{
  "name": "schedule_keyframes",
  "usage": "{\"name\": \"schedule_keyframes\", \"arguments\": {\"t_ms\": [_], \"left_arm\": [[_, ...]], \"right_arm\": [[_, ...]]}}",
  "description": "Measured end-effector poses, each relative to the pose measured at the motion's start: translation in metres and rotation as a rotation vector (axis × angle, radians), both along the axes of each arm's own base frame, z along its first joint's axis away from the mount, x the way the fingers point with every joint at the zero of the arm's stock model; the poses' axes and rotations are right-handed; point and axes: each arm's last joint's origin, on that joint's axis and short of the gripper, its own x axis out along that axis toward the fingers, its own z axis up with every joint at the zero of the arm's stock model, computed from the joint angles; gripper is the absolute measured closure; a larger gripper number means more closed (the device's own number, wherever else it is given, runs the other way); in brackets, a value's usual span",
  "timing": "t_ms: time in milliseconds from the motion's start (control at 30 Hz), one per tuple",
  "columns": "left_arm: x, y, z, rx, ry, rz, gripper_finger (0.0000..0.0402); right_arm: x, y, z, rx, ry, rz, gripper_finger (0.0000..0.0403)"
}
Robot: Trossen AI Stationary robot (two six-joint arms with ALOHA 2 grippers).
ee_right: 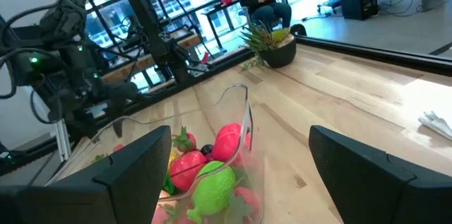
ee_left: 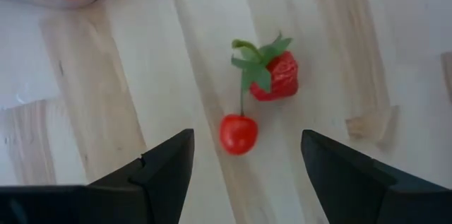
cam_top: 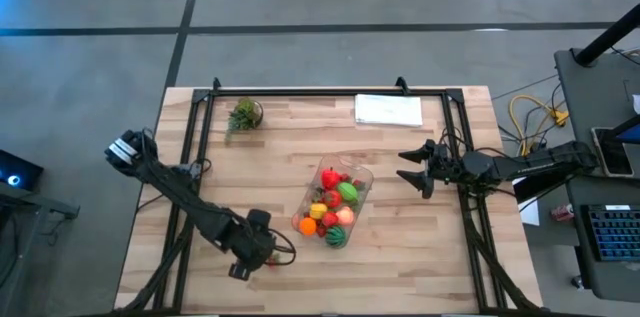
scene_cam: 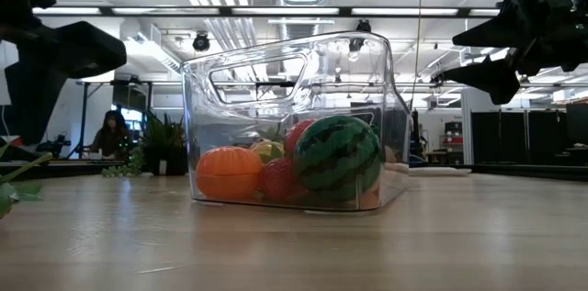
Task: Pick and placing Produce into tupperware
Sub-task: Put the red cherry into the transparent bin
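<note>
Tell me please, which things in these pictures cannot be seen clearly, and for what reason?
- High view: the left gripper covers the table under it, so the cherry and strawberry appear clearly only in the left wrist view.
- Low view: the watermelon and orange hide the produce behind them in the tupperware.
- Right wrist view: one right gripper finger covers part of the tupperware.
- Low view: the white sheet is edge-on and shows only as a thin strip.

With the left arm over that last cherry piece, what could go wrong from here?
The cherry pair is small and lies flat on the table, so the open left gripper may pinch only one fruit or the thin stem and drop it.
</note>
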Motion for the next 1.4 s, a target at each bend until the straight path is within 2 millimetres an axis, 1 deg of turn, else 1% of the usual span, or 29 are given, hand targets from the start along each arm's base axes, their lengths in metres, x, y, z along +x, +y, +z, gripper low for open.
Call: {"name": "schedule_keyframes", "arguments": {"t_ms": [133,400,667,867,967,1233,1400], "left_arm": [[0.000,0.000,-0.001,-0.003,-0.005,-0.001,0.0155],[0.004,-0.007,-0.018,0.012,0.009,-0.010,0.0155],[0.004,-0.007,-0.032,0.079,0.026,-0.001,0.0156],[0.003,-0.009,-0.038,0.093,0.042,-0.008,0.0160],[0.003,-0.010,-0.038,0.093,0.042,-0.012,0.0183],[0.002,-0.010,-0.038,0.093,0.043,-0.014,0.0276],[0.002,-0.010,-0.039,0.093,0.042,-0.015,0.0304]], "right_arm": [[0.000,0.000,0.000,0.000,0.000,-0.001,0.0075],[0.000,0.000,0.000,0.000,0.000,0.000,0.0075],[0.000,0.000,0.000,0.000,0.000,0.000,0.0075],[0.000,0.000,0.000,0.000,0.000,0.000,0.0075],[0.000,0.000,0.000,0.000,0.000,0.000,0.0075],[0.000,0.000,0.000,0.000,0.000,0.000,0.0075],[0.000,0.000,0.000,0.000,0.000,0.000,0.0075]]}}
